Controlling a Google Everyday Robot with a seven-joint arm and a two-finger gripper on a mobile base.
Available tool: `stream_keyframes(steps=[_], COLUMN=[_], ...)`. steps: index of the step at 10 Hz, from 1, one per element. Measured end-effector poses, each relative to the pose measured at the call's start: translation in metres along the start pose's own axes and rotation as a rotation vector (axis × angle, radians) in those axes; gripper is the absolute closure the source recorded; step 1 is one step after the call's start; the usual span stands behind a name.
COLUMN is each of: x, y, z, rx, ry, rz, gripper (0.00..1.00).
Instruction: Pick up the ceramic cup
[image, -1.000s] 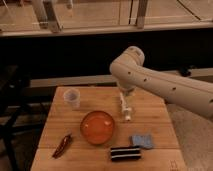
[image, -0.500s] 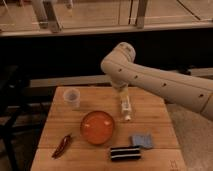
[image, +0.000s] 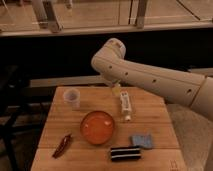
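Observation:
The ceramic cup (image: 71, 98) is small, pale and handleless. It stands upright on the far left of the wooden table (image: 155, 125), free of any contact. My arm reaches in from the right, its big white elbow above the table's far edge. The gripper (image: 116, 89) is mostly hidden behind that elbow. Only a small pale tip shows below it, to the right of the cup and clear of it. Nothing is held.
An orange bowl (image: 97, 127) sits mid-table. A slim white bottle (image: 125, 105) lies right of the bowl. A blue cloth (image: 142, 141) and a dark striped packet (image: 125, 153) lie at the front right, and a reddish-brown packet (image: 62, 145) at the front left. A dark chair (image: 10, 100) stands at the left.
The arm's elbow has swung left and up over the table's far edge, closer to the cup. The objects on the table have not moved.

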Motion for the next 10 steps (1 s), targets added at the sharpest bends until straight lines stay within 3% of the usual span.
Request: stream_keyframes(steps=[10], x=[-0.045], y=[-0.048], z=[-0.003], rx=[0.052], ry=[-0.041], rz=[-0.131], gripper=[0.20])
